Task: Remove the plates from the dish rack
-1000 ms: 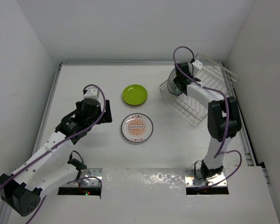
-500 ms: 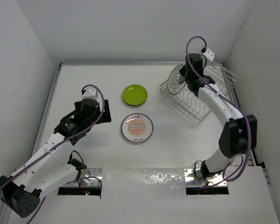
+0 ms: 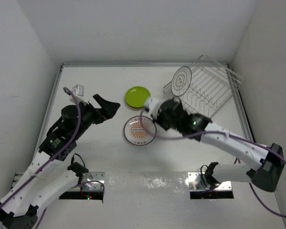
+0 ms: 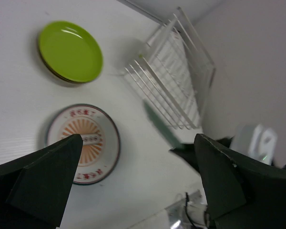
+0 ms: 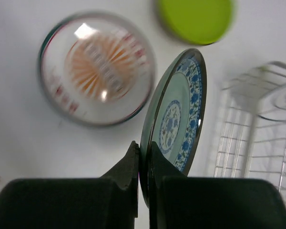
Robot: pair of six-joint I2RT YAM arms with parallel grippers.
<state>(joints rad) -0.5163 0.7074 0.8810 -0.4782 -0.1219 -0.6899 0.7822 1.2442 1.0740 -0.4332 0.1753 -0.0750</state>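
Two plates (image 3: pixel 139 130) on white table (image 3: pixel 109 76) — walls (image 3: pixel 133 28) seemingly white.

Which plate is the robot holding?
The blue-patterned plate, pinched in the right gripper. The lime green plate and orange-patterned plate lie flat; the dark-patterned plate stands in the dish rack.

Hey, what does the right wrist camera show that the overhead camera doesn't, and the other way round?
Only the right wrist view: the blue-patterned plate standing on edge, its rim pinched by the right gripper. Overhead, I cannot make that plate out.
Only the overhead view: the left gripper, open above the table.
Both: the lime green plate and the orange-patterned plate, each lying flat, and the dish rack.
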